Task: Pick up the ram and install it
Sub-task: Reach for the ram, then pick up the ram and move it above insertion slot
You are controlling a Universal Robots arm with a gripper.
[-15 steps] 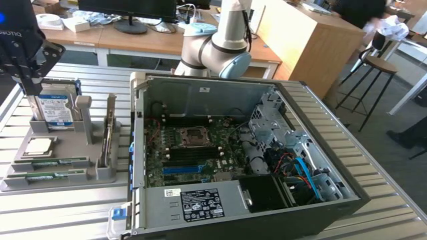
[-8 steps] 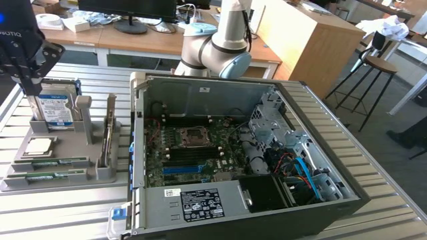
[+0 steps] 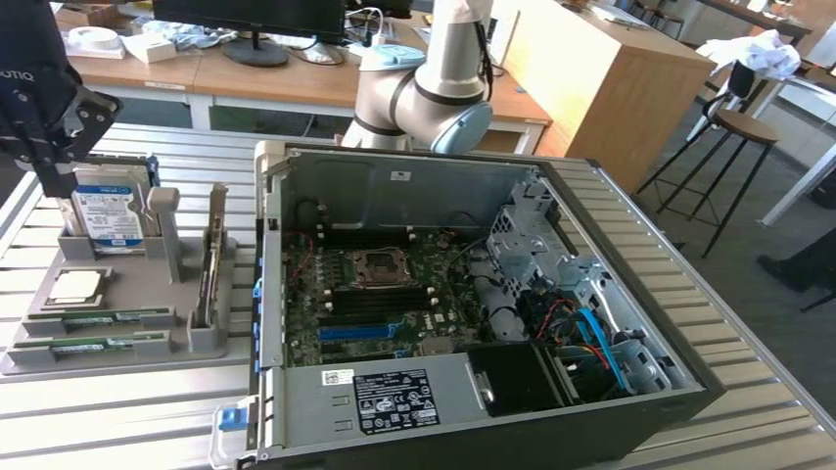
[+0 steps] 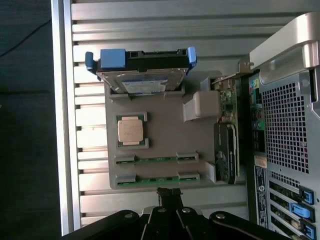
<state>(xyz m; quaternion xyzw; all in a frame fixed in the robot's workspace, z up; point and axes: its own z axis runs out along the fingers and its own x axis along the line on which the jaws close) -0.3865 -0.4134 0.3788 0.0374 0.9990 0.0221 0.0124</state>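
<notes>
Step in hand: the reach for the ram, judging by an empty gripper poised over the holder tray (image 3: 196, 343) and nothing lifted yet.
Ram (image 3: 92, 343) (image 4: 156, 179): it stood on its long edge in the tray's outermost slot, at the lower left of the exterior view. In the wrist view it was the stick closest to the fingertips.
Second stick (image 3: 98, 318) (image 4: 156, 160): it sat in the neighbouring slot, parallel and just beside the ram. A good grasp would need to take only the outer stick.
Silver chip (image 3: 74, 286) (image 4: 132, 131): it rested one slot further back, apart from both sticks.
Hard drive (image 3: 108, 215) (image 4: 142, 75): it stood on edge at the tray's far end, to be left alone.
Gripper (image 3: 57, 186) (image 4: 169, 192): fingers were pressed together with nothing between them. It hung above the tray at the upper left of the exterior view.
Doing it well: the fingers would have to part first, line up across the ram's thin width near its middle, then descend squarely.
Computer case (image 3: 392, 181): it lay open beside the tray, its board (image 3: 379, 294) exposed.
Ram's look: a long, narrow green strip, held at both ends by grey clips. Its chips and label were too small to make out.
</notes>
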